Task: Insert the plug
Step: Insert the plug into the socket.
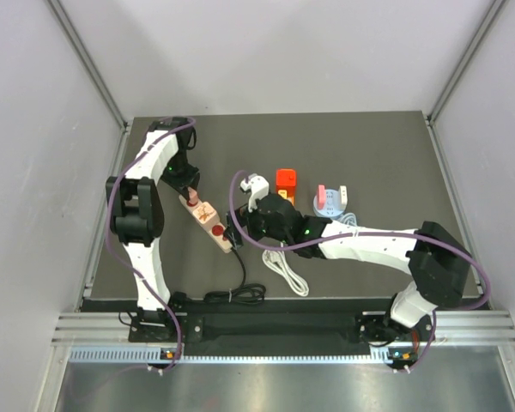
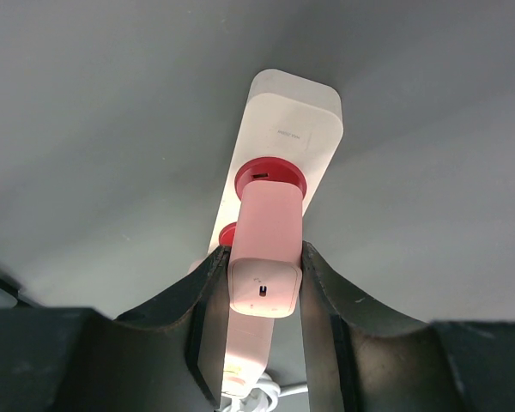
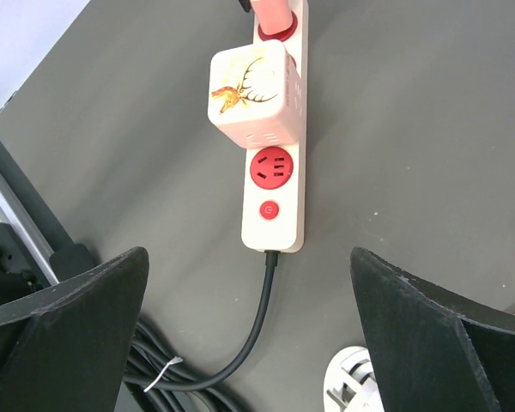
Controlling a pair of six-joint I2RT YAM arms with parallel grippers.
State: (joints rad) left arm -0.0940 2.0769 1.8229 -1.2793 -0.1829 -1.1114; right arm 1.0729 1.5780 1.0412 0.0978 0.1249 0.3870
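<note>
A dark grey matte tabletop [image 1: 369,146] is shown. Directly on it are laid a cream plastic power strip with red sockets [image 3: 276,230], its coiled black cable [image 1: 236,294], a looped white cord [image 1: 283,269], a bright red-orange cube-shaped plastic plug [image 1: 286,182] and a pale blue round object [image 1: 330,204].

You have room above the free red socket [image 3: 269,166]; the deer-printed cube [image 3: 253,93] (just beside it) and left gripper [image 2: 264,256] block beyond.

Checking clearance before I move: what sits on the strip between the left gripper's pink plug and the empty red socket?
A cream deer-print cube sits on the strip between pink plug and socket, shown in the right wrist view.
</note>
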